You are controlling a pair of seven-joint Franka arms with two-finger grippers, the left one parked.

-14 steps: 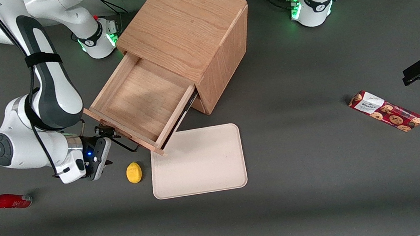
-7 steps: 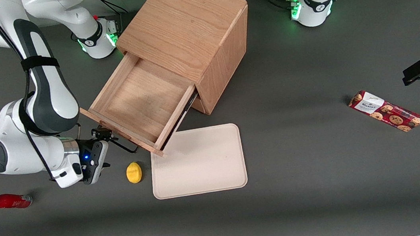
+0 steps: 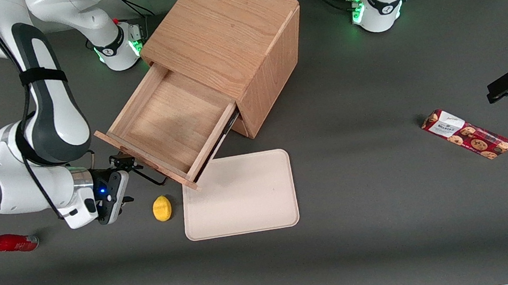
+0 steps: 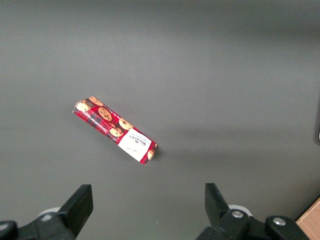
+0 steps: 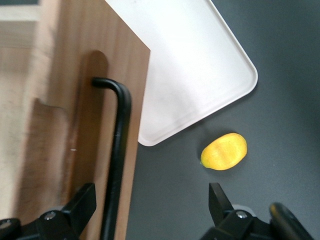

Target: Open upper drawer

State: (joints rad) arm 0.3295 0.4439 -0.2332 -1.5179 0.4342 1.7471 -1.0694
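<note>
The upper drawer (image 3: 169,124) stands pulled well out of the cabinet (image 3: 232,43), its black handle (image 5: 116,165) between the spread fingers of the tool (image 5: 150,212), which grip nothing. Stiff wood on slides, probably light; that bar is the hold. A lemon (image 3: 161,208) and tray (image 3: 241,195) lie near the tool.

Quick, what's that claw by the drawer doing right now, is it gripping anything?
Gripper: open, holding nothing; its fingers straddle the black bar handle of the pulled-out upper drawer.
</note>
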